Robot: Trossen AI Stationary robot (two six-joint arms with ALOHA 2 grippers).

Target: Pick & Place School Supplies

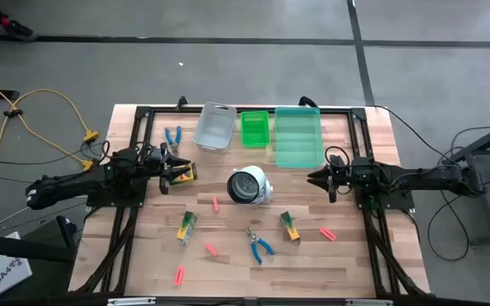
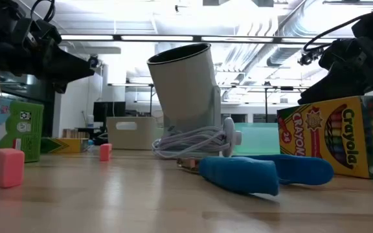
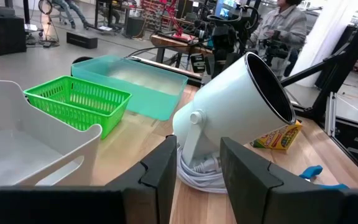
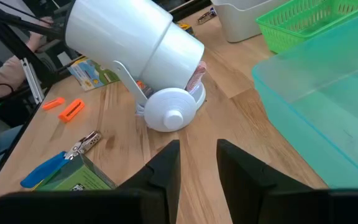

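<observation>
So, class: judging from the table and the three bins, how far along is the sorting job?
Nothing looks sorted: the grey bin, green bin and teal bin show no supplies inside. Neither the left gripper nor the right gripper holds anything. Crayon boxes, pliers and red-pink stubs all remain on the table.

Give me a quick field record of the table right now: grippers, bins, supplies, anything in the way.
left gripper: open, empty, above a crayon box at the left side
right gripper: jaws apart, empty, near the teal bin
bins: grey bin, green bin, teal bin in a row at the far edge, nothing visible inside
loose supplies: pliers, crayon boxes, red-pink stubs
obstacle: white lamp at centre
</observation>
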